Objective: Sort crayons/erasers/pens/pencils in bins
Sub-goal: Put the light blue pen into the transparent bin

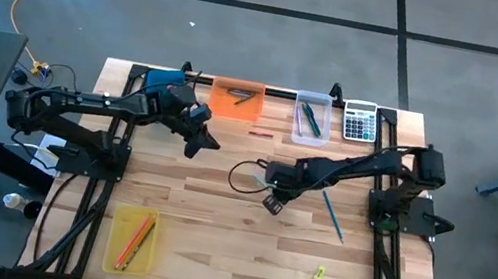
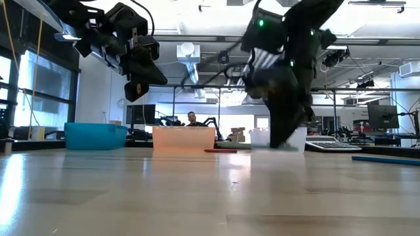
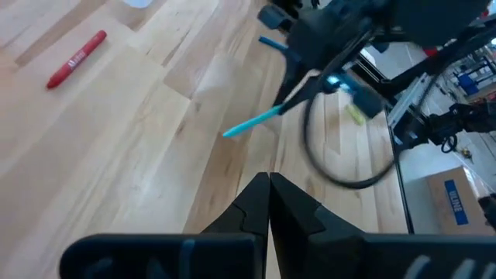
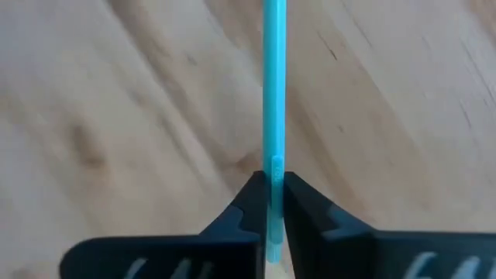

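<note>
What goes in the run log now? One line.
right gripper: jaws shut on teal pen | left gripper: shut, empty, raised | clear bin: ahead

Pale wood table (image 1: 216,215) with satiny sheen, smooth teal plastic pen (image 4: 273,85), translucent yellow plastic bin (image 1: 116,239)

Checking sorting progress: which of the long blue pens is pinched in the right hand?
The thin teal-blue pen clamped between the right hand's fingers near table centre; the other blue pen lies untouched on the wooden table.
</note>
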Available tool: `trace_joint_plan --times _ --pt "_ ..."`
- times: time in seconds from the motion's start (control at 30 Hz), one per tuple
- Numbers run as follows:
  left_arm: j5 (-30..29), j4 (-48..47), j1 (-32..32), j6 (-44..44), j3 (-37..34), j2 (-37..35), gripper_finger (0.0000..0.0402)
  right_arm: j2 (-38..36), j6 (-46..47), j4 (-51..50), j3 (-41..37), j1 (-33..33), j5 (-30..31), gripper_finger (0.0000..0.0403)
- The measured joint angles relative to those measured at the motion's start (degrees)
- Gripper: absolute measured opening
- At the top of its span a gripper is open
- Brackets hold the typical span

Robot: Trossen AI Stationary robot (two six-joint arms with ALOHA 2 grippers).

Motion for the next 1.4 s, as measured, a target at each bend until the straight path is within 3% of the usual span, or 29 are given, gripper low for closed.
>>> trace_joint_plan --times 0.23,0.4,0.53,0.77,0.9,1.1,1.4 --pt "-0.1 2.4 2.3 -0.9 0.0 -0.6 0.0000 -11.3 2.5 -1.1 0.0 -5.7 -0.2 0.0013" --pt "-0.3 4.8 3.4 -1.3 0.0 -0.9 0.0000 -21.1 6.7 -5.2 0.0 -15.3 4.8 0.0011" --pt "-1.0 6.6 3.4 -1.3 0.0 -0.9 0.0000 -24.9 5.5 -8.4 0.0 -24.6 7.5 0.0010" --pt "-3.9 9.5 3.2 -1.4 0.0 -0.9 0.0000 -18.9 -0.2 -8.6 0.0 -37.4 6.4 0.0010" --pt "-6.0 10.1 3.2 -2.2 0.0 -0.9 0.0000 -13.5 -3.2 -6.6 0.0 -42.0 2.6 0.0010" --pt "-6.3 10.0 3.2 -2.4 0.0 -0.9 0.0000 -7.9 -5.0 -3.7 0.0 -43.9 -0.7 0.0010" --pt "-9.0 10.3 3.2 -3.3 0.0 -0.9 0.0000 -4.4 -6.9 -2.7 0.0 -43.9 -0.8 0.0010"
